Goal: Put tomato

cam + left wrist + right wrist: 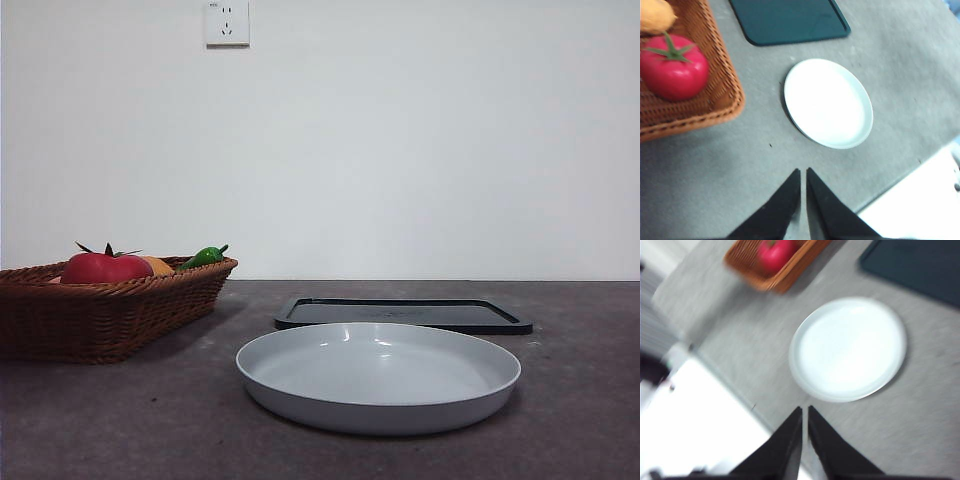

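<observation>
Nearest the front camera sits the white plate (378, 375), empty, on the grey tabletop (120, 420), with a dark flat tray (403, 314) just behind it. Off to one side stands the wicker basket (100, 305), and the tomato (104, 267) lies inside it, calyx up, beside an orange fruit (158, 264) and a green pepper (204, 256).

Nothing has been picked up yet, so the step in hand looks like the reach for the tomato. To do it well, the nearer arm, probably the left, should part its fingers wide before descending, come straight down over the calyx, and close across the tomato's widest part, keeping clear of the basket wall and the orange fruit. The plate seems the likely place to set it, though the task does not say.

Both arms hang high above the tabletop, looking down. The left gripper (803, 173) has its fingers pressed together and holds nothing; basket and tomato lie well apart from it. The right gripper (805, 411), in a blurred view, likewise appears closed and empty, held well away from the plate.
</observation>
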`<state>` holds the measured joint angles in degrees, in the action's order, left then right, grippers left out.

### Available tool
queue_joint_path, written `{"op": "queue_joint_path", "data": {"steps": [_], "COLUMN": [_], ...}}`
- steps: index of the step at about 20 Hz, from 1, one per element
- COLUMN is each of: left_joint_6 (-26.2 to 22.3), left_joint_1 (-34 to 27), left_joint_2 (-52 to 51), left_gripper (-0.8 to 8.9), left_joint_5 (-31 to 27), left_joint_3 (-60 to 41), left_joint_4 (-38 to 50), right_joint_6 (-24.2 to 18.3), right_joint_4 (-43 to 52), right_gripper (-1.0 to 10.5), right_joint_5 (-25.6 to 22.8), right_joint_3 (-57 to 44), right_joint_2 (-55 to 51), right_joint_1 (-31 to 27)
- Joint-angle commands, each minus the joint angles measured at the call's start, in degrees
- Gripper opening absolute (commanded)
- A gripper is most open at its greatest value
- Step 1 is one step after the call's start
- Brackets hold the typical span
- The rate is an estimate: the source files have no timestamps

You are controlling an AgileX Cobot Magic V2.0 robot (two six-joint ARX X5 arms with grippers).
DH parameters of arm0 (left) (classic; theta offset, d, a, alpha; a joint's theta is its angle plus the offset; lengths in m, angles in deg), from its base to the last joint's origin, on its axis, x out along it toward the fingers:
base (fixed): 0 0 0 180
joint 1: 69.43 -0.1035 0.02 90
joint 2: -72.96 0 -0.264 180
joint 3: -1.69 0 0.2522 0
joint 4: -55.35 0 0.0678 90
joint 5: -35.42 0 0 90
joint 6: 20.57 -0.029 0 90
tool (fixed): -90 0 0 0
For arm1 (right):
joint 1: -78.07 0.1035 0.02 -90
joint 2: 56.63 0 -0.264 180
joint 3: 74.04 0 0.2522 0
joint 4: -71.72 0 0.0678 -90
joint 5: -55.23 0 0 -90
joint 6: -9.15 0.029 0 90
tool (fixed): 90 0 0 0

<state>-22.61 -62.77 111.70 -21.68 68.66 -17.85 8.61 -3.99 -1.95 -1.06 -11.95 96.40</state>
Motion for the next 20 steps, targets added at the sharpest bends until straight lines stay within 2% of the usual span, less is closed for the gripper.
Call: {"op": "queue_joint_path", "data": {"steps": [1, 9, 11, 15, 16, 20], "left_joint_6": [-1.6, -1.6, -1.5, -0.2, -0.2, -0.2], "left_joint_1": [0.9, 0.9, 0.9, 0.9, 0.9, 0.9], "left_joint_2": [0.4, 0.4, 0.4, 0.4, 0.4, 0.5], "left_gripper": [0.16, 0.41, 1.15, 4.72, 5.21, 5.37], "left_joint_5": [0.2, 0.1, 0.1, 0.1, 0.1, -0.2], "left_joint_3": [1.2, 1.2, 1.2, 1.2, 1.2, 1.2], "left_joint_4": [-1.0, -0.6, -0.6, -0.6, -0.6, -0.1], "right_joint_6": [-1.9, -2.1, -2.0, -1.8, -1.8, -1.8], "right_joint_4": [-0.3, -0.2, -0.2, -0.2, -0.2, -0.2], "right_gripper": [0.1, 0.1, 0.7, 3.6, 4.1, 4.3], "right_joint_5": [0.2, 0.1, 0.1, 0.1, 0.1, 0.1], "right_joint_3": [1.0, 1.0, 1.0, 1.0, 1.0, 1.0], "right_joint_2": [0.7, 1.0, 1.0, 1.0, 1.0, 1.0], "right_joint_1": [2.7, 4.4, 4.4, 4.4, 4.4, 4.4]}}
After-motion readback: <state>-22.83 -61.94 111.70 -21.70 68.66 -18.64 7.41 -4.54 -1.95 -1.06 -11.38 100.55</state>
